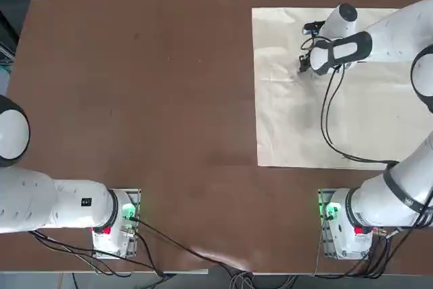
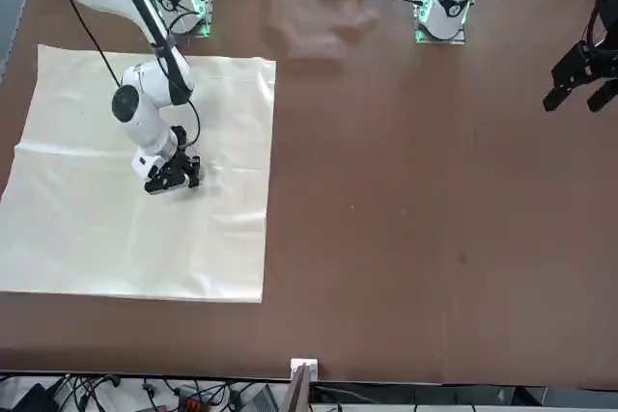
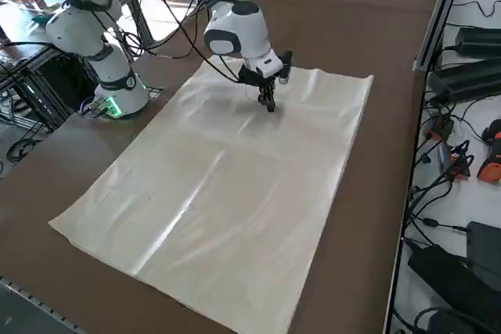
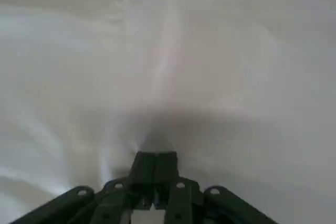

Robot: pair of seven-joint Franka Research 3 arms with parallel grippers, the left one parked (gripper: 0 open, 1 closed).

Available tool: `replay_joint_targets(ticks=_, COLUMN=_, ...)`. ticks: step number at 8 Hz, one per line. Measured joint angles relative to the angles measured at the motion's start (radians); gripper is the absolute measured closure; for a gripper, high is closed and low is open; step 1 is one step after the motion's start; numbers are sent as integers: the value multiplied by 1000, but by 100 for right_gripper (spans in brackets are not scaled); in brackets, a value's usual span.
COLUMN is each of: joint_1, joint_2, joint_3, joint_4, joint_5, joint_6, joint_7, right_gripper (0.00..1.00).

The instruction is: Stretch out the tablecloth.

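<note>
Tablecloth (image 1: pixel 352 120) lay spread over my own right half of the table (image 1: pixel 149 99), its far edge close to the table's far edge and its near edge short of my base. It looked mostly flat, with faint creases and a low ridge of wrinkles running across it near where I was working.

My claw (image 1: pixel 304 67) stood over the cloth's far part, toward its inner edge, pointing down. Its fingers (image 4: pixel 155 169) were fully closed, pressed together, with their tips at or right on the cloth; a small pucker rose just ahead of them in the wrist view. Whether a pinch of cloth sat between them I could not tell.

What could have gone wrong, as I judged it:
- If I had only pressed on the cloth rather than pinched it, a sideways drag could have let the tips slide and left the wrinkles where they were.
- If I did have a fold, pulling too hard or too high could have bunched the thin sheet into new creases or dragged the whole cloth across the table instead of flattening it.
- A pull toward the table's right edge could have carried the cloth over it.
- Pushing down too firmly could have scraped the tips on the table.

No containers showed on the table, so nothing was held in any.
</note>
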Motion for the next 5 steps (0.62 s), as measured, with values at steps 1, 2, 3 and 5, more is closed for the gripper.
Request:
replay_joint_targets(ticks=1, joint_1=17, joint_2=3, joint_3=0, joint_4=0, joint_5=0, joint_6=15, joint_7=18, right_gripper=99)
replay_joint_targets(ticks=2, joint_1=35, joint_2=7, joint_3=0, joint_4=2, joint_5=0, joint_6=26, joint_7=42, right_gripper=99)
replay_joint_targets(ticks=3, joint_1=59, joint_2=13, joint_3=0, joint_4=10, joint_5=0, joint_6=32, joint_7=77, right_gripper=99)
replay_joint_targets(ticks=5, joint_1=133, joint_2=29, joint_3=1, joint_4=35, joint_5=0, joint_6=37, joint_7=182, right_gripper=99)
